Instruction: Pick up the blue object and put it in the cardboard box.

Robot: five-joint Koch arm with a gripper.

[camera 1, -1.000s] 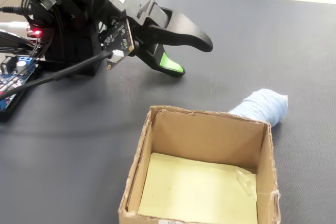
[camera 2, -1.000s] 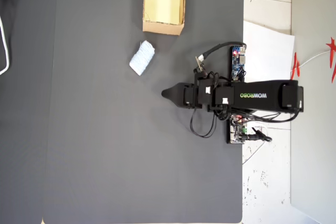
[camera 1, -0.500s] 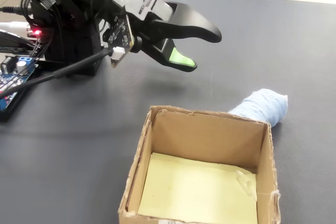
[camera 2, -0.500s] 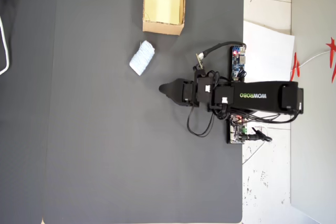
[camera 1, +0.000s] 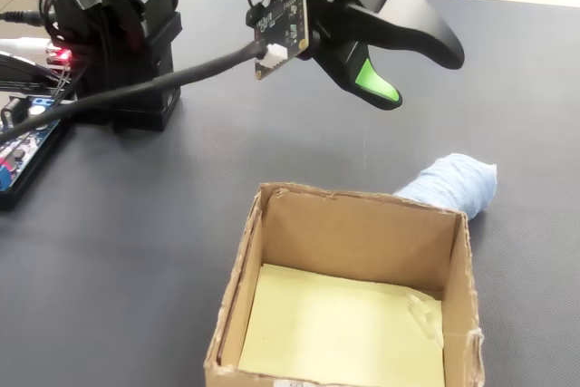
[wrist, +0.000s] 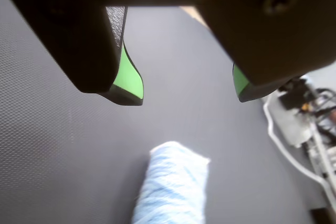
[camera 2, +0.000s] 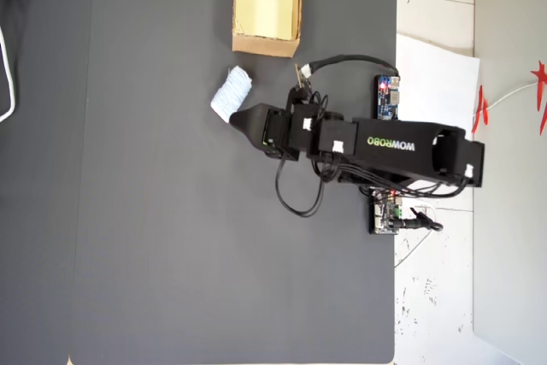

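The blue object (wrist: 170, 187) is a pale blue, whitish roll of wound yarn lying on the dark mat, in the wrist view just below and ahead of the fingertips. My gripper (wrist: 188, 97) is open with green-lined jaws wide apart and nothing between them. In the fixed view the gripper (camera 1: 419, 77) hovers above and left of the roll (camera 1: 450, 183), clear of it. The cardboard box (camera 1: 362, 233) stands open right beside the roll, with a pale yellow floor. From overhead, the roll (camera 2: 231, 96) lies between the gripper (camera 2: 241, 117) and the box (camera 2: 267, 44).
The arm's base (camera 1: 127, 43) sits at the back left of the fixed view with circuit boards and cables (camera 1: 36, 124) beside it. A white paper sheet (camera 2: 436, 83) lies off the mat's right edge. Cables and a board (wrist: 299, 124) show at the wrist view's right.
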